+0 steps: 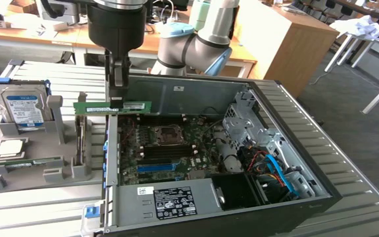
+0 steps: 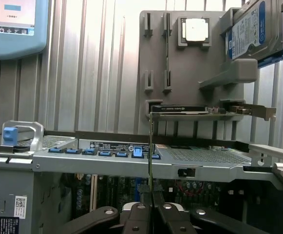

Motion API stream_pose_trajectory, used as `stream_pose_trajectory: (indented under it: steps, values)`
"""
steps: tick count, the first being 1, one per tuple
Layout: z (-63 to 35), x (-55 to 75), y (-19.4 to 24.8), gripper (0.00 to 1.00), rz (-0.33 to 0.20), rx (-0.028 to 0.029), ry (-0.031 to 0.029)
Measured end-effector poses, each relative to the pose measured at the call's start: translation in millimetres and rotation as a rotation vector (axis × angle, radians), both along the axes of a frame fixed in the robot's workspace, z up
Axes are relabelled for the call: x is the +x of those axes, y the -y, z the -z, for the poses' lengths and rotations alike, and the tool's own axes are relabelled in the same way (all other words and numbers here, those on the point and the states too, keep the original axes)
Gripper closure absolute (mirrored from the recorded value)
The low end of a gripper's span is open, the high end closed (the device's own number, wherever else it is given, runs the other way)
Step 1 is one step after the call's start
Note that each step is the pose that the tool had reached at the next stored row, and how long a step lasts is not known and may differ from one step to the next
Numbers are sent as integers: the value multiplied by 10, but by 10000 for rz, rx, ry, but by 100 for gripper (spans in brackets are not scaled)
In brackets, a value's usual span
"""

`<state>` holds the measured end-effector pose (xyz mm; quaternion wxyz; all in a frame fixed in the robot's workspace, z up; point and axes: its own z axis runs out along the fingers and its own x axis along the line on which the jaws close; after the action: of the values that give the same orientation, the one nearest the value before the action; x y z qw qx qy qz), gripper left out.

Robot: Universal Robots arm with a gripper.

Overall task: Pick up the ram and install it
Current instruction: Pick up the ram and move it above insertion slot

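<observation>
The tool (image 1: 116, 100) is clamped on the ram (image 1: 136, 106), its two fingers pressed against the flat faces of the green stick near its middle. In the exterior view the ram hangs level in the air over the ten o'clock corner of the open computer case (image 1: 176, 91). It straddles the case wall there and is clear of the motherboard (image 1: 170, 148) below. A pale sticker shows on the face of the stick turned to the camera.

The long blue slot (image 1: 158, 168) lies on the motherboard at about five o'clock from the ram, well apart from it. At nine o'clock of the case a grey holder (image 1: 38, 170) stands on the slatted metal table (image 1: 347, 163). An upright hard drive (image 1: 23, 109) sits in the holder at nine o'clock from the ram, and a square processor chip (image 1: 10, 148) lies nearer eight o'clock.

In the wrist view the ram (image 2: 150, 146) appears edge-on as a thin line rising from between the tool's (image 2: 151, 207) pressed-in fingers. It crosses the case's rim (image 2: 107, 161), with the holder (image 2: 156, 58), the hard drive (image 2: 251, 29) and the chip (image 2: 195, 30) beyond.
</observation>
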<state>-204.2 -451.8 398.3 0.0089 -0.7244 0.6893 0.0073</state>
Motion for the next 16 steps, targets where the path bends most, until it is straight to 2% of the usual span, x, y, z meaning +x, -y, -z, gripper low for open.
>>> stream_pose_trajectory:
  steps: [16]
  values:
    - [0,133,0,88,0,0,0]
